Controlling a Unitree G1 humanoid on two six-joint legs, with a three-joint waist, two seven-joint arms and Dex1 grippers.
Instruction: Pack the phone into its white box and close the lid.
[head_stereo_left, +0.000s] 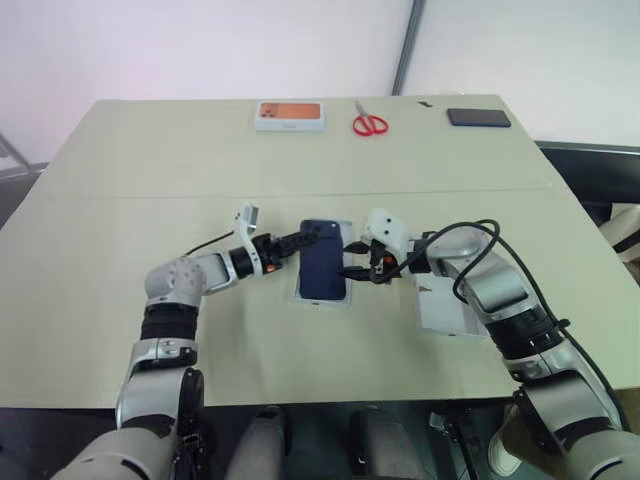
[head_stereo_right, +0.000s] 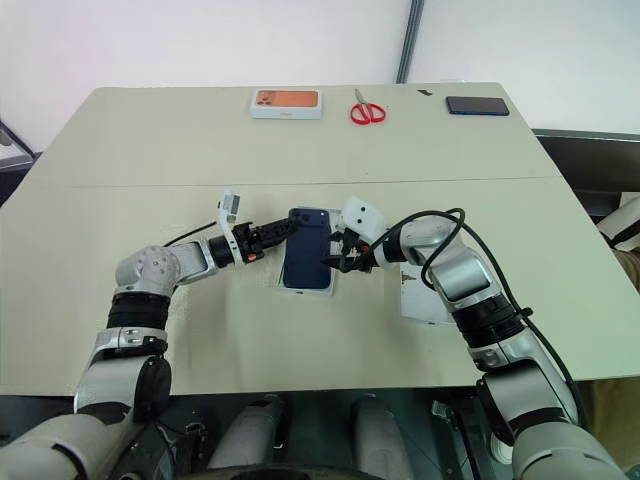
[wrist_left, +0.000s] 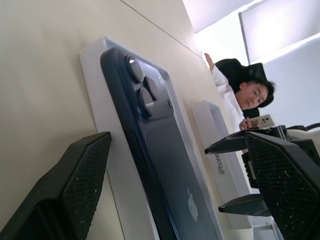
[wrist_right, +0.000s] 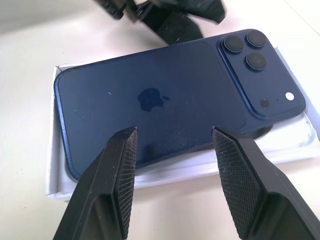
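L gripper comes in from the left side of the table, roughly level, fingers spread wide and holding nothing. Its tips sit by the far-left edge of the phone; can't tell if they touch it. In L wrist view the fingers frame the phone w/ open gap either side.

Phone: dark navy, back up, camera cluster at the far end. It lies centre-table on the white box, slightly askew, so white rim shows along the near and R sides; in R wrist view one long edge looks to ride on the box rim rather than sit flat inside.

R gripper reaches in from the right, angled down, at the phone's R edge. Fingers part-open, not clamped on anything; the phone's long edge runs across both tips in R wrist view. A black cable loops over the R forearm.

Lid lies flat just R of the box, partly under the R arm, well off the box.

Far edge of table, L to R: white box w/ orange picture, red-handled scissors, flat black phone. All well apart from the work area.

L wrist view also shows a person in the background beyond the table.
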